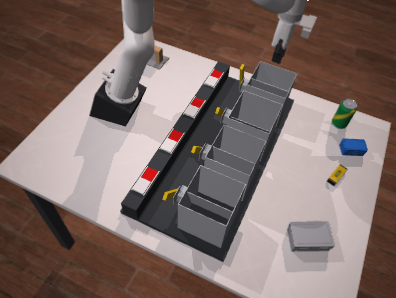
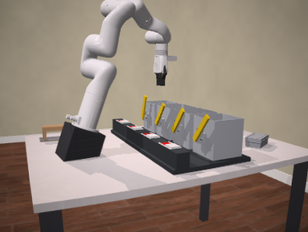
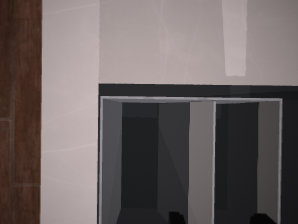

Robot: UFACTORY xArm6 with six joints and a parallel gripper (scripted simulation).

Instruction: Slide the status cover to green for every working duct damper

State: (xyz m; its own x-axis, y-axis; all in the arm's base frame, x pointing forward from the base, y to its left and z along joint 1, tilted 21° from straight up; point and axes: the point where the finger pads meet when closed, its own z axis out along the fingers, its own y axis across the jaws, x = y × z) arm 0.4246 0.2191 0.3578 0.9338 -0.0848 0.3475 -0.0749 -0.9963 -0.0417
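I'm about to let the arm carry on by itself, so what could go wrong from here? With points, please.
The gripper (image 1: pixel 279 54) (image 2: pixel 160 79) hangs above the far damper (image 1: pixel 274 75) (image 3: pixel 215 150); if it comes down off-line, its fingers might catch that damper's thin walls.

The far yellow lever (image 1: pixel 242 75) (image 2: pixel 144 107) stands more upright than the other three; trusting that angle alone could mislead, since a jammed blade may not show there.

All four sliders show red, so stopping now would probably leave working dampers marked faulty.

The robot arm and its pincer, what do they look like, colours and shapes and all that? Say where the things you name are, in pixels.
The glossy white robot arm (image 1: pixel 136 35) (image 2: pixel 110 39) has smooth, rounded tubular segments and thick curved joints. Its pincer (image 1: pixel 278 52) (image 2: pixel 160 80) has a pale body and short, blocky black fingers. A small light-grey bracket (image 1: pixel 307 24) (image 2: pixel 172 58) juts out beside it. No cables or lettering can be made out.
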